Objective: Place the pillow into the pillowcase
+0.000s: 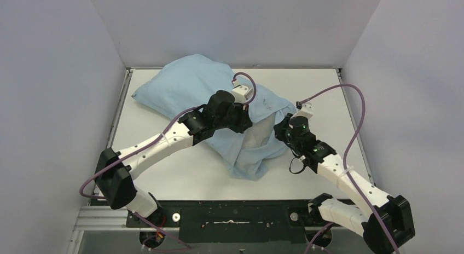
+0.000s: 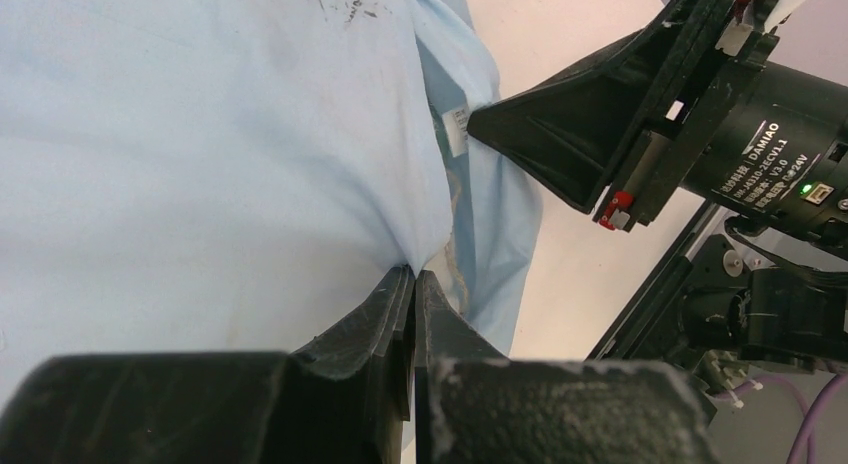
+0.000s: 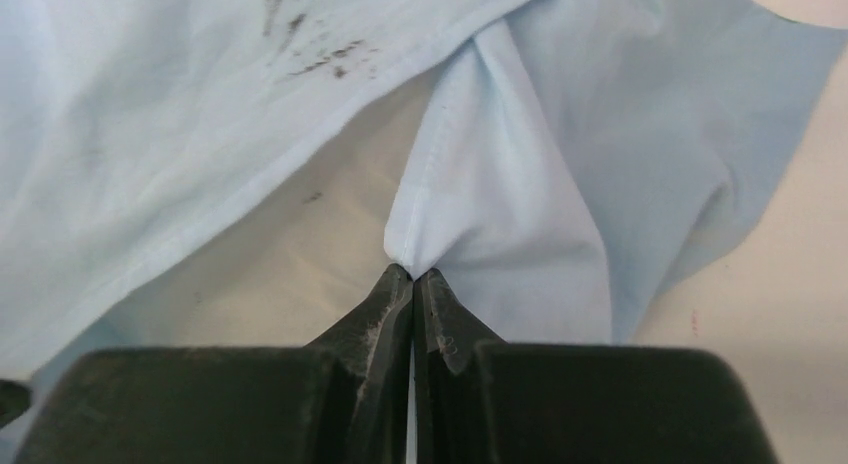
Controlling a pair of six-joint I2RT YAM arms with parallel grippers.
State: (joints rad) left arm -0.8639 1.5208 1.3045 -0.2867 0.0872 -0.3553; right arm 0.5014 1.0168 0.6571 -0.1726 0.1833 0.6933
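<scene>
Both grippers are clamped on the hem of the pillowcase, the left gripper on one lip and the right gripper on the other, with the mouth between them. The pillow shows off-white just ahead of the right fingertips and looks mostly inside. Its long axis runs from the left gripper toward the far left of the table, open end pointing back at the arms. I judge the next pull follows that line.

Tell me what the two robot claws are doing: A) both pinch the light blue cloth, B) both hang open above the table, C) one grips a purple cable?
A: the left gripper and right gripper are each closed on a fold of the light blue pillowcase, as both wrist views show.
</scene>
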